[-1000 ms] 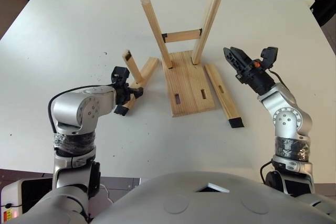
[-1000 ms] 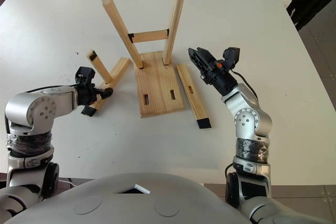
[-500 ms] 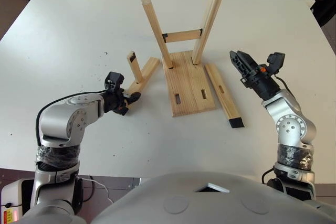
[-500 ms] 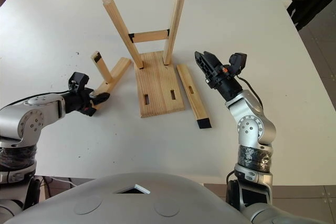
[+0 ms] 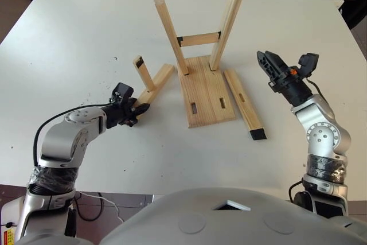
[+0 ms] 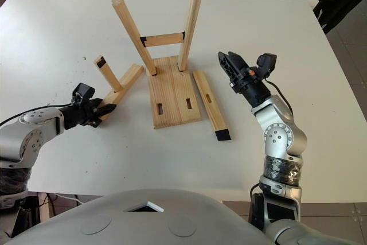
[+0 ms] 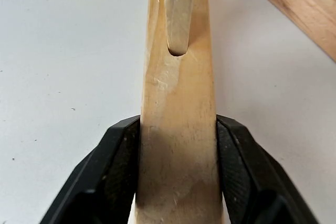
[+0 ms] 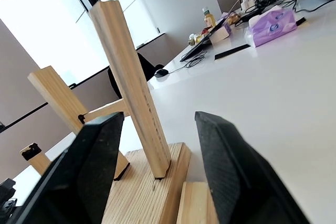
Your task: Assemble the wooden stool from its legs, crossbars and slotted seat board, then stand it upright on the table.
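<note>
- Step in hand: fitting the second pair of legs. The seat board point(image 5: 205, 93) lies flat on the desk point(image 5: 74, 38). Two standing legs point(image 5: 172, 32), joined by a crossbar point(image 5: 199, 39), fill its far slots, and the near slots are open.
- The left gripper point(image 7: 178, 174) has its fingers point(image 7: 119, 166) clamped on the near end of a leg piece point(image 5: 159, 80). This piece lies just left of the board, with a short stub point(image 5: 142, 72) rising from it.
- The right gripper point(image 5: 266, 60) is held above the desk with its fingers spread and holding nothing. It is near the spare leg point(image 5: 243, 102), which lies along the board's right edge.
- Next, probably: lift the held piece, tip it upright and line its end up squarely with a near slot.
- Against a second ago: the left gripper has slid back to the leg's end, the right has drawn outward, and the leg piece has barely moved.
</note>
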### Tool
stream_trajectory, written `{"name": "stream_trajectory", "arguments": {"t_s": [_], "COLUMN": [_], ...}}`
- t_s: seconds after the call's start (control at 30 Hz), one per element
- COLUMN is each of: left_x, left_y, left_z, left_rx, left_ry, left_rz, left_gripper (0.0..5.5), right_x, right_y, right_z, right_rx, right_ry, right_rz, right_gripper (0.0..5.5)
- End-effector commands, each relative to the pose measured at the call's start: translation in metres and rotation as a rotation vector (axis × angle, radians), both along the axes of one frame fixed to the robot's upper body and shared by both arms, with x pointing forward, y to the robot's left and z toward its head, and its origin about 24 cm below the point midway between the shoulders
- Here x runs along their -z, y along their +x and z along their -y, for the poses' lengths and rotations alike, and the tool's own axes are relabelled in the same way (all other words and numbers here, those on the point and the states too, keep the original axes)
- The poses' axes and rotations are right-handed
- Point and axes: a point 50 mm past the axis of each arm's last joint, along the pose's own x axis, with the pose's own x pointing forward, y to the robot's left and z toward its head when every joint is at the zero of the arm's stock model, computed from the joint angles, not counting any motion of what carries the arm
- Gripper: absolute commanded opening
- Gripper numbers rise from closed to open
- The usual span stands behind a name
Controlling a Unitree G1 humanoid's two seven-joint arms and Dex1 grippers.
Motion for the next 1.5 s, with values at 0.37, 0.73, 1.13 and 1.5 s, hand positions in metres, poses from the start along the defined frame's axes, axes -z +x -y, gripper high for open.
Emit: {"name": "stream_trajectory", "arguments": {"t_s": [0.37,0.73,1.13,1.5], "left_x": [-0.225,-0.258,-0.235,-0.201], "left_y": [0.069,0.039,0.035,0.033], "left_z": [-0.033,0.059,0.071,0.075], "left_rx": [-0.213,0.224,0.613,0.728], "left_ry": [-0.472,-0.978,-0.8,-0.7], "left_rz": [1.036,1.143,1.066,0.992], "left_gripper": [2.01,2.01,2.01,2.01], "right_x": [-0.182,-0.228,-0.237,-0.264], "right_y": [0.06,0.087,0.05,0.036], "right_z": [-0.016,-0.052,-0.056,-0.075], "right_rx": [0.068,-0.061,-0.995,-1.152], "right_ry": [-0.273,-0.406,-0.216,-0.242], "right_rz": [0.394,0.699,0.624,0.647], "right_gripper": [2.49,2.49,3.54,3.76]}}
